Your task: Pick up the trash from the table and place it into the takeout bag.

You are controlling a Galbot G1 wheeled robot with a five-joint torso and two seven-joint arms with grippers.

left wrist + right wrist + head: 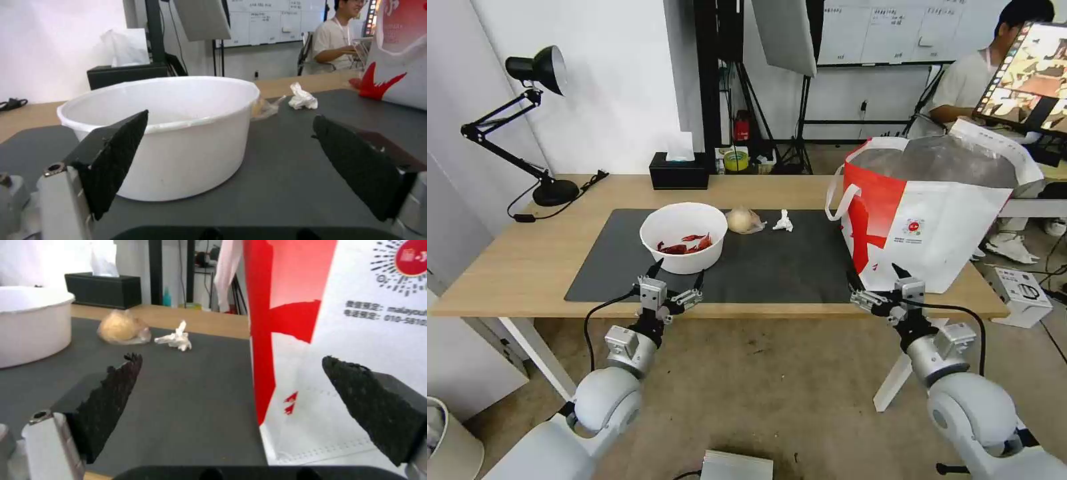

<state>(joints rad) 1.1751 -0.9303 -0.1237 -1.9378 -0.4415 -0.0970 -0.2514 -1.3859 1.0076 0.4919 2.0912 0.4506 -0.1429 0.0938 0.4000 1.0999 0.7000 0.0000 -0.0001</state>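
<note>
A white round bowl (pixel 684 237) (pixel 178 133) with red scraps sits on the dark grey mat (pixel 760 267) of the light-wood table (pixel 527 260). Beside it lie a beige plastic-wrapped ball (pixel 743 220) (pixel 120 328) and a small white paper wad (pixel 784 222) (pixel 303 97) (pixel 175 338). The white-and-red takeout bag (pixel 934 220) (pixel 347 333) stands open at the table's right end. My left gripper (pixel 677 275) (pixel 229 160) is open at the table's front edge, just in front of the bowl. At the front edge before the bag's near corner, my right gripper (pixel 875 275) (pixel 229 396) is open too.
A black tissue box (pixel 678 171) stands at the table's back edge, and a black desk lamp (pixel 527 120) with its cord at the back left. A white box (pixel 1022 287) lies on the floor at the right. A person sits behind the bag.
</note>
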